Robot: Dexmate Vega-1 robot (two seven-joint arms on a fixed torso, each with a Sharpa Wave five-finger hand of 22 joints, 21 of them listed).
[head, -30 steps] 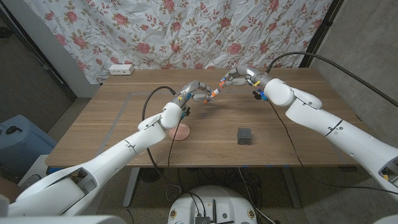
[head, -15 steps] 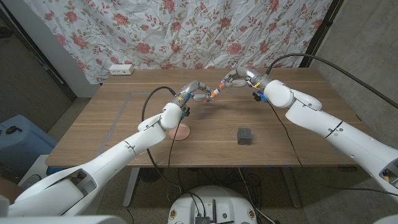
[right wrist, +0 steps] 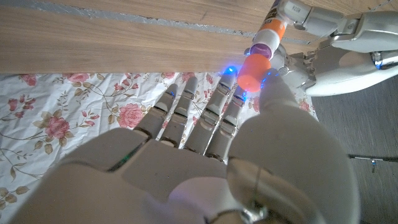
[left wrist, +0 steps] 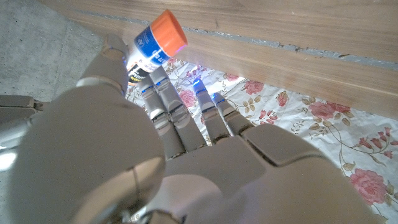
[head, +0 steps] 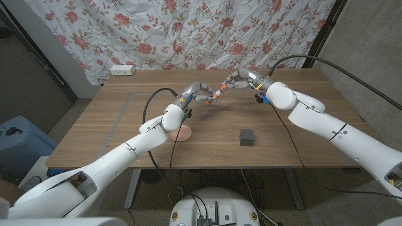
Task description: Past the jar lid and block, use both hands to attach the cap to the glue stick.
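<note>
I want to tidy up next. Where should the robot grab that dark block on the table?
Come down from above and pinch two opposite flat sides of the block. It looks boxy and sits alone on the table, so its top and sides are free, and straight faces should give the fingers a steady hold.

**Hidden, cropped, or too small to read**

Too small in the head view to tell whether the cap (head: 217,94) touches the glue stick (head: 224,85), or exactly how the left hand (head: 196,93) and right hand (head: 241,78) grip. Partly covered by the left arm: the jar lid (head: 183,134), most of its disc showing. Unreadable at that size: the block (head: 247,137) surface. Blocked by fingers in the left wrist view: the lower body of the tube with the orange end (left wrist: 157,46); label print blurred. Cut by the frame edge in the right wrist view: the far end of the stick (right wrist: 274,25). Glare-washed there: the orange cap (right wrist: 254,71) edge against the thumb.
</note>
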